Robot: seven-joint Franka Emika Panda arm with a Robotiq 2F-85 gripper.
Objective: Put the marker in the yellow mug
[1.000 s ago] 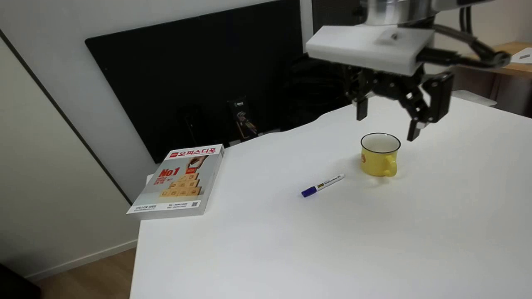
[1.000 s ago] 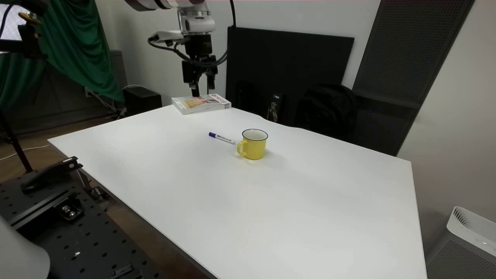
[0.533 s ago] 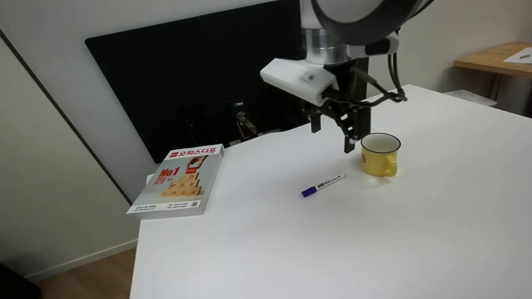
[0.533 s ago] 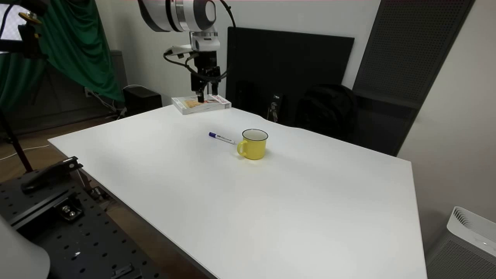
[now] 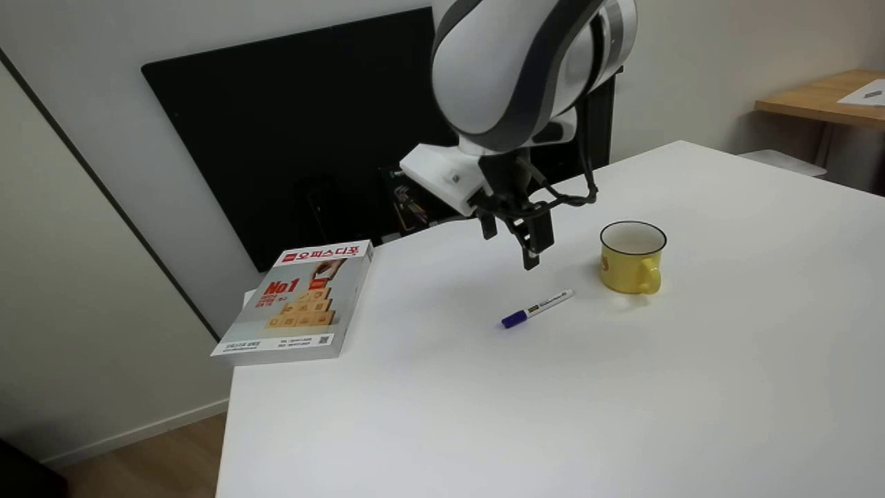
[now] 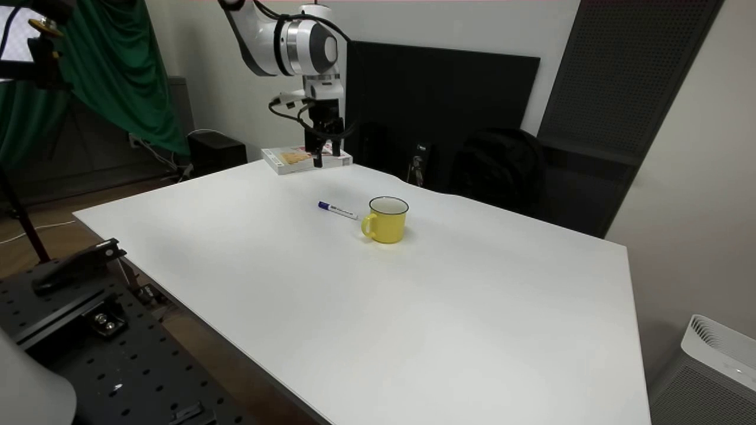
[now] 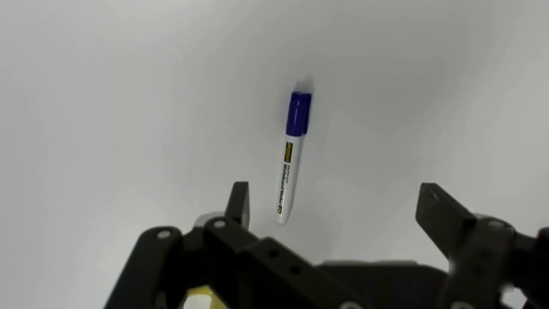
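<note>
A broad, smooth, white-topped bench (image 6: pixel 413 330) spreads beneath a jointed white-and-grey robot arm (image 5: pixel 494 76), which over the past second has dropped lower and shifted across in both exterior views. A thick, rectangular paper book (image 5: pixel 297 297), its grey cover lettered in red, lies at the bench's edge and appears to play no part. The black two-fingered end effector (image 7: pixel 333 199), seemingly metal, hangs above the bench with its fingers (image 7: pixel 239 204) spread wide, released and holding nothing. The round yellow mug (image 5: pixel 626 273), dark-rimmed, white inside and perhaps enamelled, stands upright, unmoved through the arm's descent. The slim cylindrical marker (image 7: pixel 293 161), white-barrelled, blue-capped and apparently plastic, lies flat on the bench, also unmoved, its white end toward the mug, near but not touching. In the wrist view the marker sits closer to one finger than the other, running roughly crosswise to the line between them. The lowered arm suggests the approach to the pick is under way; the marker is yet to be lifted, and a little centring and a further descent probably come before the grasp.
</note>
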